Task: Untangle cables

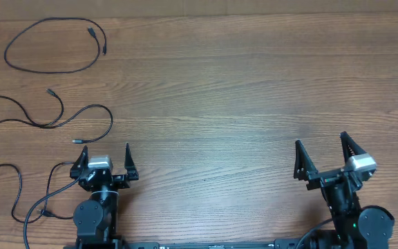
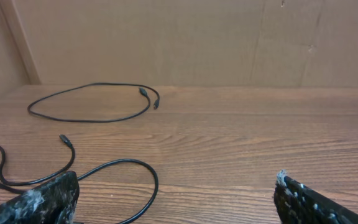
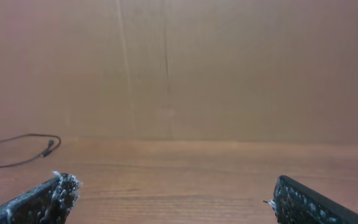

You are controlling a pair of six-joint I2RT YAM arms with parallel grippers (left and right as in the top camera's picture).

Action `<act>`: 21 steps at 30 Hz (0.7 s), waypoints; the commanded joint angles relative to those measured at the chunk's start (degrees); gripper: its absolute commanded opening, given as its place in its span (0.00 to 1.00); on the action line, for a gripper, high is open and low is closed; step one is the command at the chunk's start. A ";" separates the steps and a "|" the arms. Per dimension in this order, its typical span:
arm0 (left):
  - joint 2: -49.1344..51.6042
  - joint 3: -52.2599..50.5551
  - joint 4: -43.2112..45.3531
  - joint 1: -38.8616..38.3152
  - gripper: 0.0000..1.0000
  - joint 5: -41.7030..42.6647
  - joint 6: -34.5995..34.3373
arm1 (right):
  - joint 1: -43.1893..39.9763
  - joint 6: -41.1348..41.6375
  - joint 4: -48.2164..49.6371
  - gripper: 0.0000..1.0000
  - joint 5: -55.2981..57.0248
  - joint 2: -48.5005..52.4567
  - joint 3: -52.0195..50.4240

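cables [image 1: 47, 126]: loose separate loops on the desk [image 1: 240, 90], ahead and to the left of the left claw [image 1: 106, 148] (one round loop lies farthest ahead) | left claw: wide, empty | right claw [image 1: 320, 140]: wide, empty, well apart from the cables

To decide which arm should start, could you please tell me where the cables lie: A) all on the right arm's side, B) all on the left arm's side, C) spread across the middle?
B: the cables all lie on the left part of the table, by the left gripper; none is near the right gripper.
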 commanded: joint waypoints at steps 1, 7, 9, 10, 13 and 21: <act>-0.48 -0.20 0.04 -0.44 1.00 0.33 1.09 | 0.26 -0.20 2.16 1.00 1.86 -0.48 -2.38; -0.48 -0.20 0.04 -0.44 0.99 0.33 1.09 | 0.24 -0.17 7.67 1.00 2.49 -0.52 -7.76; -0.48 -0.20 0.04 -0.44 0.99 0.33 1.09 | 0.24 -0.15 11.02 1.00 2.45 -0.52 -9.94; -0.48 -0.20 0.04 -0.44 1.00 0.33 1.09 | 0.26 0.02 12.52 1.00 2.47 -0.52 -10.93; -0.48 -0.20 0.04 -0.44 1.00 0.33 1.09 | 0.26 0.50 15.23 1.00 2.45 -0.52 -14.05; -0.48 -0.20 0.04 -0.44 0.99 0.33 1.09 | 0.09 1.05 9.27 1.00 3.17 -0.52 -14.19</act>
